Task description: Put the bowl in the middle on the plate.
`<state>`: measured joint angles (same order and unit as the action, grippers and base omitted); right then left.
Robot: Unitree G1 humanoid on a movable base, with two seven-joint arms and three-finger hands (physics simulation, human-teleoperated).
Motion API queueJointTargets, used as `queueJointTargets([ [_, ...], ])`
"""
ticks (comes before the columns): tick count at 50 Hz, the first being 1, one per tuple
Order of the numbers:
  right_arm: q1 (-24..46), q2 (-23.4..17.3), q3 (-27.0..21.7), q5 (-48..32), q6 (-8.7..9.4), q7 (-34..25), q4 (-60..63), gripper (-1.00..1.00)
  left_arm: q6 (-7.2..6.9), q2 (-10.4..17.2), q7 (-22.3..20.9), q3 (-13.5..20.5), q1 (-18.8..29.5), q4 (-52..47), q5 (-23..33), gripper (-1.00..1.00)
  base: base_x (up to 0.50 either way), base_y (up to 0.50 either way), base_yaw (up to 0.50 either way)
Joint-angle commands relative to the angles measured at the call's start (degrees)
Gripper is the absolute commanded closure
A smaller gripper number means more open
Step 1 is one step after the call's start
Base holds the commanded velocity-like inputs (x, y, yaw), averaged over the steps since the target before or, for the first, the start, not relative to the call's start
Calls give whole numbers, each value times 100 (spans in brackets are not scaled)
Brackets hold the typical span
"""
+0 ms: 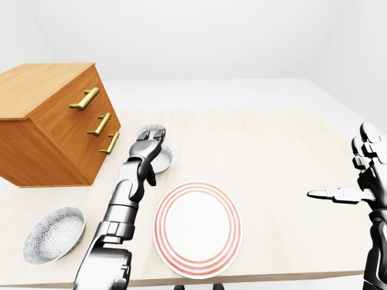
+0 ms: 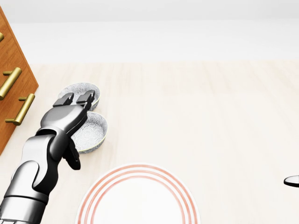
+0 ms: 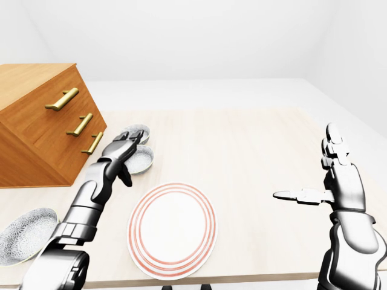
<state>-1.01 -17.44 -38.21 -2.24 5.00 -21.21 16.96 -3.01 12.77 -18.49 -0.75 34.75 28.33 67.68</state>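
Three patterned grey bowls sit along the left of the table. The middle bowl [image 2: 95,133] lies just above the plate's upper left, touching the far bowl [image 2: 76,88]. The near bowl [image 1: 54,234] rests at the bottom left of the left-eye view. The white plate [image 2: 138,198] with red rings lies at the bottom centre. My left hand [image 2: 77,126] hovers over the middle bowl's left rim, fingers [image 2: 86,99] stretched toward the far bowl and thumb hanging down, closed on nothing. My right hand [image 3: 308,169] is held open at the right, away from everything.
A wooden chest of drawers [image 1: 48,121] with brass handles stands on the table's left, close to the far bowl. The table's near edge [image 1: 272,279] runs just below the plate.
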Motion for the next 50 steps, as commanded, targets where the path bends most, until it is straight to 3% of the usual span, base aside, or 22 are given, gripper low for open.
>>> queueJointTargets([
  [1,-6,-2,-12,9,0,-17,76,-100,27,-67,193,-61,96,350,33,-100,0,0,0],
  [20,2,-7,-14,14,0,-12,1,-100,17,-126,440,-153,224,814,24,-100,0,0,0],
  [24,-8,0,-13,15,0,-10,-41,-100,66,-112,566,-160,299,1014,24,-100,0,0,0],
  [50,4,4,-9,-4,0,-4,-20,-100,56,-159,678,-208,394,1233,1,-100,0,0,0],
])
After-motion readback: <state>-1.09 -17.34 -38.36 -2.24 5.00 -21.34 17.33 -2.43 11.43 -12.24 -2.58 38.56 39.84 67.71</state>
